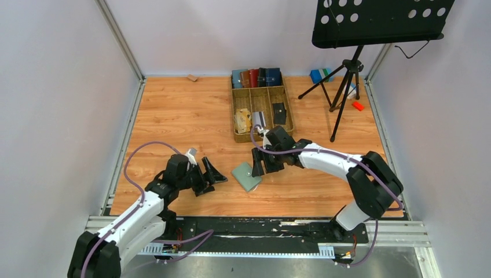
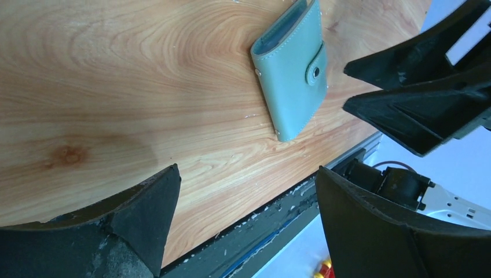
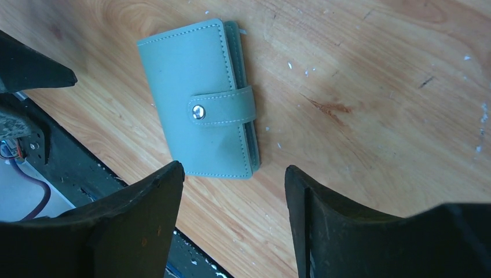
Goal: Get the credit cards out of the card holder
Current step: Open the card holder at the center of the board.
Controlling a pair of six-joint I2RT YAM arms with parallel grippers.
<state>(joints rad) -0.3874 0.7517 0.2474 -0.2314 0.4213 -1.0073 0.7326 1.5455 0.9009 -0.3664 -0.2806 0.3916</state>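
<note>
Hovering spread and empty, my left tool (image 1: 209, 178) and my right tool (image 1: 265, 167) flank the one card holder (image 1: 247, 176), lying flat on the surface (image 1: 185, 116) at lower centre. Both wrist views show its single snap tab (image 3: 223, 110) fastened; only the top view shows the tray (image 1: 233, 113).

The card holder (image 1: 247, 176) lies on the table (image 1: 173, 116) by the near edge's middle, between the left gripper (image 1: 213, 182) and right gripper (image 1: 264, 171). A tray (image 1: 262, 138) sits at the far edge.
</note>
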